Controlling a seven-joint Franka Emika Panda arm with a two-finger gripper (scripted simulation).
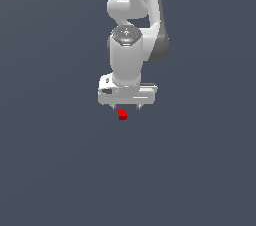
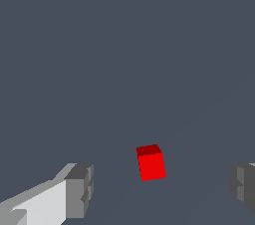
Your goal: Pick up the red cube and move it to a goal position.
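Fingertips (image 2: 79, 189) of my hand (image 2: 159, 189) sit closest to the wrist camera, one grey pad at each side with a wide gap between them, so I read the hand as open and holding nothing. Between those pads, a little nearer one than the other, lies the red cube (image 2: 151, 163) on the plain grey table (image 2: 124, 45). From the exterior view the hand (image 1: 127, 106) hangs low under the white arm (image 1: 131, 45), with the cube (image 1: 122, 114) showing just under the fingers, off-centre toward the exterior view's left finger; whether the tips already reach cube height I cannot tell.

My worry is that offset. If I close from here, the nearer finger would likely touch first and push or twist the cube across the table before the other arrives, giving a skewed pinch. Descending too far could jam the tips into the table; closing too high could catch only the top edge and let it slip on the lift.

The cube looks tiny, bright red, plain-faced, with a darker side face, far narrower than the finger gap
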